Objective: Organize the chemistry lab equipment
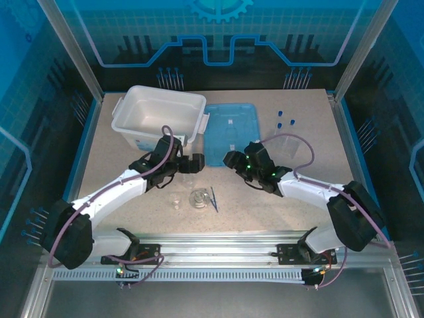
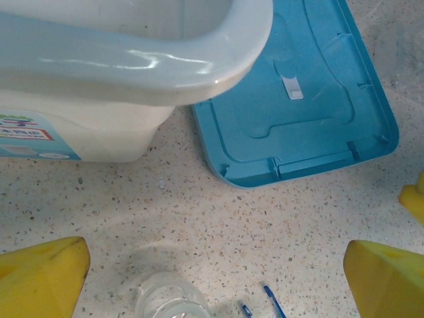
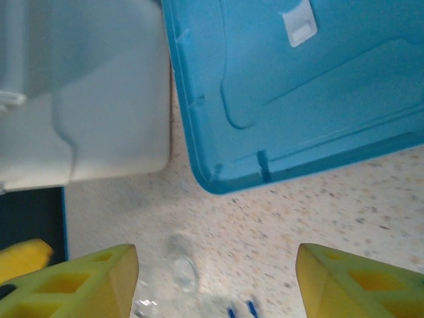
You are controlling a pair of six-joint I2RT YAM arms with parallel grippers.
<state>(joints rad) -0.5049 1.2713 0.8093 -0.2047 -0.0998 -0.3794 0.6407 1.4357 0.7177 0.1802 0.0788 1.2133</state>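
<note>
The small beaker [image 1: 177, 202] stands on the speckled table [image 1: 258, 215] near the front edge. Just beside it on the right is the conical flask [image 1: 199, 199], and beside the flask the dark-blue tweezers [image 1: 214, 199] lie flat. The three blue-capped tubes [image 1: 285, 122] lie well apart from these, at the far right, beyond the light-blue lid [image 1: 230, 132]. All these pieces are on the table, outside the white bin [image 1: 159, 112].

The left gripper [image 1: 194, 163] hovers between the front corner of the bin and the glassware. Its fingers are spread wide and hold nothing. In its wrist view a round glass mouth [image 2: 169, 301] sits at the lower edge between the yellow pads [image 2: 40, 278], with the tweezers' tips just to its right. I think it is the flask, but I cannot tell for sure. The right gripper [image 1: 230, 159] hangs over the near edge of the lid, fingers released and empty, and it is close to the left one.

I judge that the step in hand is to reach for one glass piece. It is better that only one arm goes down, while the other keeps aside. The glass should come to the middle between the pads, which then close slowly on the wall below the rim, because smooth, light glass can slip or tip. The tweezers must not be pushed. Afterwards the piece should be carried upright over the bin's rim.
</note>
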